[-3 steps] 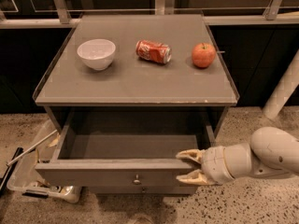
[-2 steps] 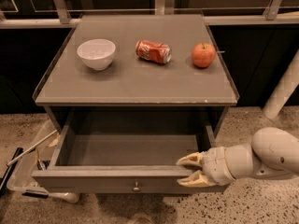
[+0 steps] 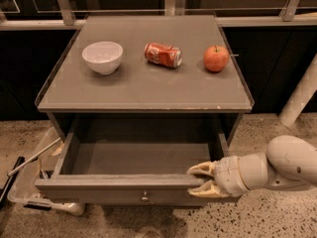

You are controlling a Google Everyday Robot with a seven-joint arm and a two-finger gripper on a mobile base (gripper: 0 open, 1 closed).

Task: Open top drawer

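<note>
Top drawer (image 3: 114, 183): grey, pulled out; gripper (image 3: 193, 181) at front-right corner.

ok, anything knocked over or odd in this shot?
Only the red soda can: it lies on its side on the cabinet top, between the white bowl and apple. The top drawer stands pulled out, with the gripper jaws opening around its front's right end.

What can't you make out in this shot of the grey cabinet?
Camera view:
Whatever sits below the open grey top drawer: hidden by its front and cut off by the bottom edge.
Drawer floor's near strip: hidden by that front.
Robot arm behind the cream gripper at the drawer's right front corner: cut by the right edge.
</note>
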